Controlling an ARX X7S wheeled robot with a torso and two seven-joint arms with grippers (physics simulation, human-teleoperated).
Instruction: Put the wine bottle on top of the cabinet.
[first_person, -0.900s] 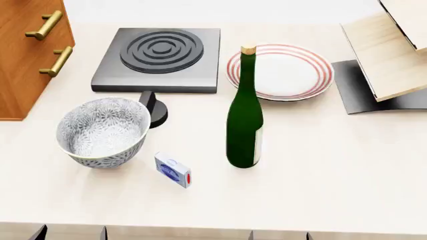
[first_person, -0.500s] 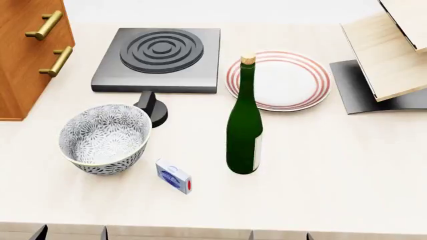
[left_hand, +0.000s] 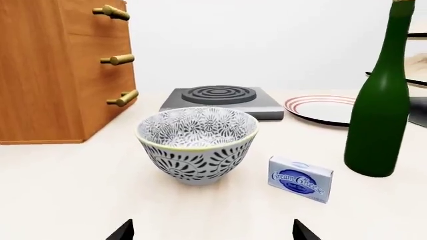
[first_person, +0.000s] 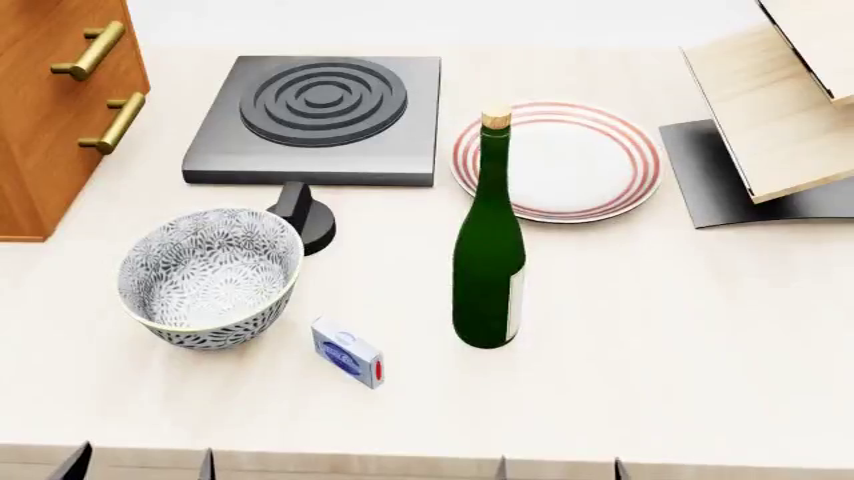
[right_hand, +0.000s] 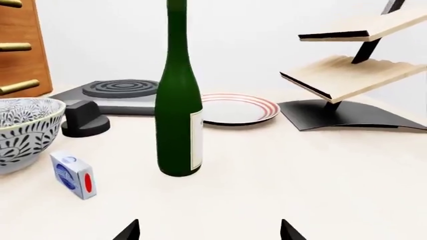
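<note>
The wine bottle (first_person: 487, 260), dark green with a tan cork and a pale label, stands upright on the counter near the middle. It also shows in the left wrist view (left_hand: 377, 115) and the right wrist view (right_hand: 177, 115). The reddish-brown cabinet (first_person: 47, 120) with brass handles stands at the far left, and both wrist views show it (left_hand: 53, 70) (right_hand: 17, 45). My left gripper (first_person: 140, 467) (left_hand: 212, 232) is open and empty at the near edge, facing the bowl. My right gripper (first_person: 561, 468) (right_hand: 209, 231) is open and empty, a short way in front of the bottle.
A patterned bowl (first_person: 207, 275) and a small cream cheese box (first_person: 347, 352) sit left of the bottle. A black knob (first_person: 304, 215) and a grey hot plate (first_person: 320, 115) lie behind them. A red-rimmed plate (first_person: 561, 160) and a pale wood rack (first_person: 781, 110) are at the right.
In the head view the bowl, box, bottle and plate shifted slightly toward the near edge, then stayed still. The grippers have not visibly moved.
</note>
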